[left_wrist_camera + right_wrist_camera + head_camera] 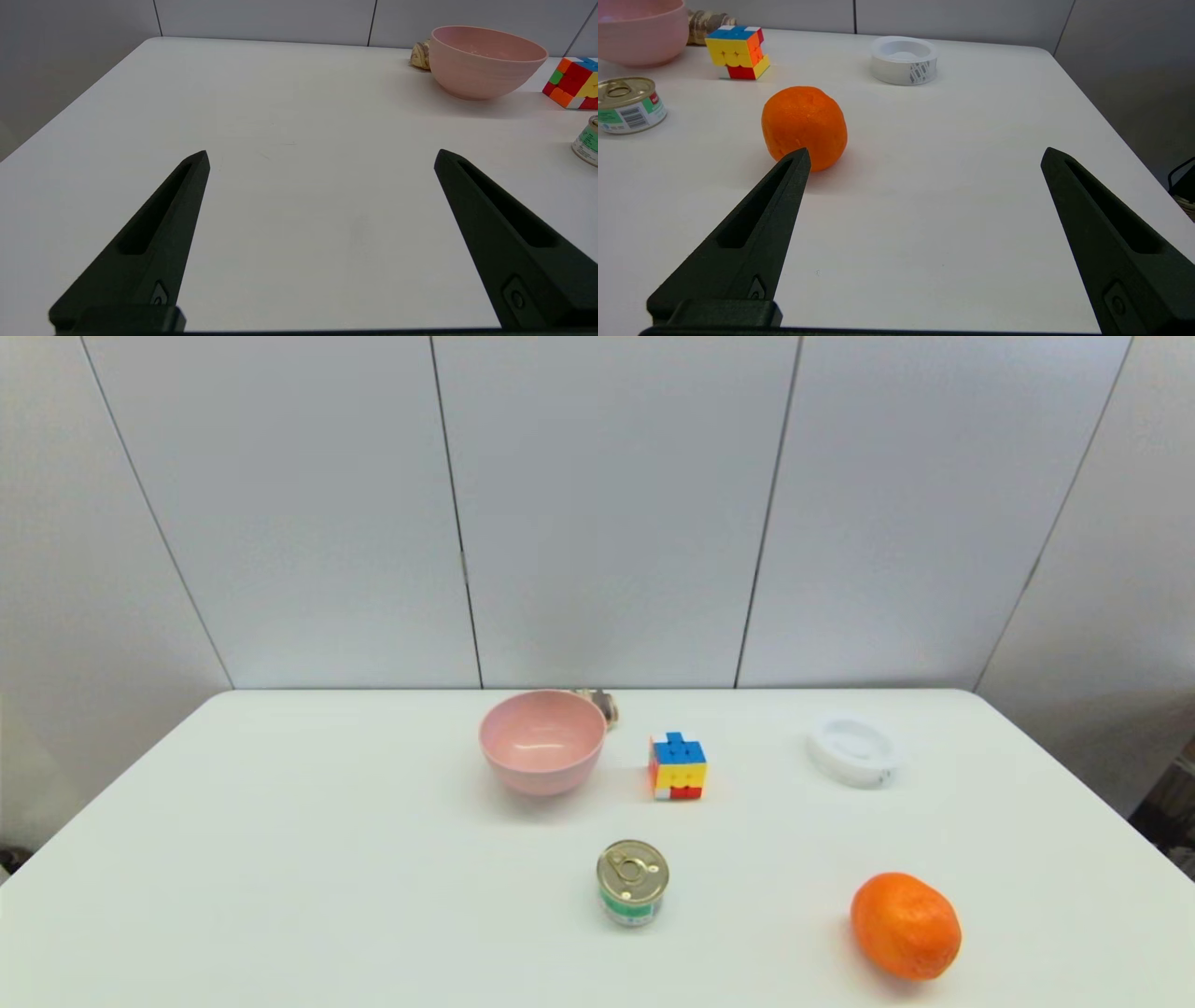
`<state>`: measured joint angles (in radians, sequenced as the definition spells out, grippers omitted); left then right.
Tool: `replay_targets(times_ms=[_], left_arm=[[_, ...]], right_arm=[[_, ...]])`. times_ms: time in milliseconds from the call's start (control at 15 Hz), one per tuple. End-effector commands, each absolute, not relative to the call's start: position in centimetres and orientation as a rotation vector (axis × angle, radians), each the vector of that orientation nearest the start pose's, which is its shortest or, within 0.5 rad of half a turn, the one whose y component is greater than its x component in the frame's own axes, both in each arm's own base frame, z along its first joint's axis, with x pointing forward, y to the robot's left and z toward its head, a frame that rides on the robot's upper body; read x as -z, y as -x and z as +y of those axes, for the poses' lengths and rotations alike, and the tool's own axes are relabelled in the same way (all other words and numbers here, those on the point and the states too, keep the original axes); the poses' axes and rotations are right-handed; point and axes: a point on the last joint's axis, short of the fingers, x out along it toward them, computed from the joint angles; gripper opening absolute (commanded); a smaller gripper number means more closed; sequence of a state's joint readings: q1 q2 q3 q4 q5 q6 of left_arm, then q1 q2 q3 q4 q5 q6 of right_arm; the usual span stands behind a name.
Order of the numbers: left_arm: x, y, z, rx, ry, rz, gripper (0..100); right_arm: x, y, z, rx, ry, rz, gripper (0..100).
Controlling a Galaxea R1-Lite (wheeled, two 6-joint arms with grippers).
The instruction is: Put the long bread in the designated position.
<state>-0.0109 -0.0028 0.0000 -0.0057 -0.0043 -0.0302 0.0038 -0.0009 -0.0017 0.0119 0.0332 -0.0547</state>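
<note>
Head view: long bread (pixel 602 703) (brown-cream) mostly hidden behind bowl (pixel 542 740).

A white table (pixel 280 859) stands before pale grey panelled walls (pixel 607 504).

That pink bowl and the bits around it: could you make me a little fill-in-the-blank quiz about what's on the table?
1. The long bread lies mostly hidden behind the ____ bowl.
2. The fruit near the right gripper is an ____.
3. The tin can stands ____, its pull-tab lid on top.
4. The left gripper holds ____; its fingers are spread wide.

Missing words: pink; orange; upright; nothing
</note>
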Motion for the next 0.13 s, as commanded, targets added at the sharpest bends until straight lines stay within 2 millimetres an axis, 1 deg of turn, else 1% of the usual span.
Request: replay_targets(times_ms=[67, 133], left_arm=[[-7.57, 2.27, 0.01, 0.015, 0.031, -0.004, 100], [-7.57, 2.27, 0.01, 0.015, 0.031, -0.004, 100]], right_arm=[[-7.44, 2.28, 0.06, -0.036, 0.043, 0.010, 100], [-7.44, 2.28, 0.06, -0.035, 0.041, 0.010, 100]])
